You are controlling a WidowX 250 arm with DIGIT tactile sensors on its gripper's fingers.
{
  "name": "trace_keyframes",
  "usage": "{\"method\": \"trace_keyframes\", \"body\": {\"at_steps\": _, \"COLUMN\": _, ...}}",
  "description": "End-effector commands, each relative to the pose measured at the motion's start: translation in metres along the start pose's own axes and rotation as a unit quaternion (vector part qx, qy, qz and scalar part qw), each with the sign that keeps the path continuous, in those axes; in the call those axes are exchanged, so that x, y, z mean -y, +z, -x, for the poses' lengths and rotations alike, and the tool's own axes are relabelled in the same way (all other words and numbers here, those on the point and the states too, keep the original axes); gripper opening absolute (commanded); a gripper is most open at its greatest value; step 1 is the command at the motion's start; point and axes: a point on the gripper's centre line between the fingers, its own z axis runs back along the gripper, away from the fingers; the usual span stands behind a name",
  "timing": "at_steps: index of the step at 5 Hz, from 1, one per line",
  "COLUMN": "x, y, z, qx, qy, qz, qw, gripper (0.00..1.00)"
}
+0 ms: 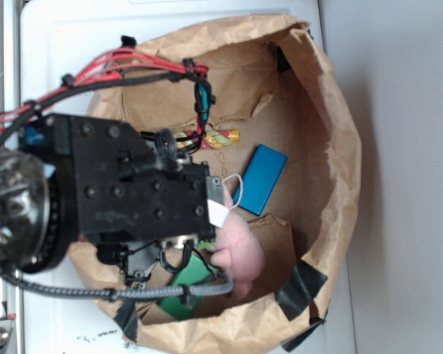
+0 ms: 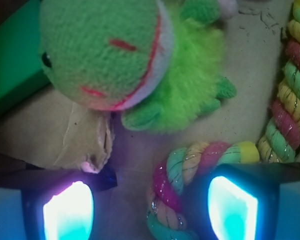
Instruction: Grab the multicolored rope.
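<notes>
Glowing fingers (image 2: 232,207) cropped below, multicolored rope (image 2: 190,170) partly hidden behind one

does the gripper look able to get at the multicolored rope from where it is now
Probably yes: the gripper is open, and the multicolored rope's hooked end lies between its fingers. The green plush toy sits farther off, not blocking.

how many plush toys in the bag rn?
2. The pink plush toy lies near the bag's lower middle, just right of the arm. The green plush toy fills the top of the wrist view, left of the multicolored rope. The arm may hide more.
</notes>
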Motion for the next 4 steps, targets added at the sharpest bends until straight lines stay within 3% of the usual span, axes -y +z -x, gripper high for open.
{"method": "trace_keyframes", "body": {"at_steps": 1, "x": -0.006, "y": 0.010, "z": -0.006, "qx": 0.042, "qy": 0.037, "qz": 0.041, "qw": 0.998, "gripper": 1.00}}
{"method": "trace_keyframes", "body": {"at_steps": 2, "x": -0.011, "y": 0.014, "z": -0.005, "qx": 0.044, "qy": 0.081, "qz": 0.068, "qw": 0.993, "gripper": 1.00}}
{"method": "trace_keyframes", "body": {"at_steps": 4, "x": -0.017, "y": 0.014, "z": -0.005, "qx": 0.039, "qy": 0.118, "qz": 0.080, "qw": 0.989, "gripper": 1.00}}
